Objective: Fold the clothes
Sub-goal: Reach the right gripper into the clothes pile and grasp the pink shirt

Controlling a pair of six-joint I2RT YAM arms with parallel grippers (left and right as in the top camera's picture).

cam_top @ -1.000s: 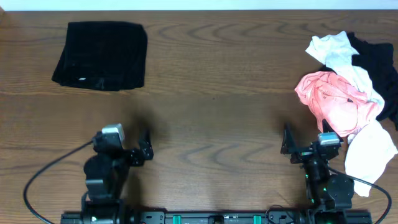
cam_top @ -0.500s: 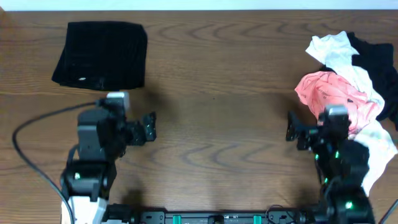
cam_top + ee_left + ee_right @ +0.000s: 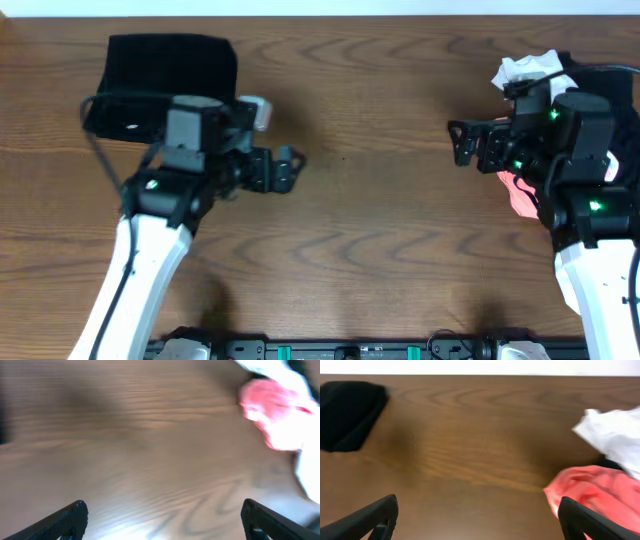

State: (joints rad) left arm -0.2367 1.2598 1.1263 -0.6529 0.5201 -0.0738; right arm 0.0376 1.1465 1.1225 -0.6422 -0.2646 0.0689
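The clothes lie in two places. A neat black folded rectangle [image 3: 170,58] rests at the far left, also seen in the right wrist view [image 3: 347,407]. A crumpled pile sits at the far right, with a salmon-pink T-shirt [image 3: 600,492] [image 3: 272,405] under a white garment [image 3: 525,70] [image 3: 615,432]. From overhead my right arm hides most of that pile. My left gripper [image 3: 292,168] [image 3: 162,520] hangs open over bare wood right of the black rectangle. My right gripper [image 3: 457,143] [image 3: 477,520] is open just left of the pile. Neither holds anything.
The brown wooden table [image 3: 370,230] stretches between the two arms. Its far edge [image 3: 480,374] meets a white wall. The left wrist view is motion-blurred. A strip of pink cloth [image 3: 518,195] shows below my right gripper's body.
Both arms have lifted from near the front edge and swung toward the table's far half. The right arm now covers much of the pile. Both grippers stayed open.
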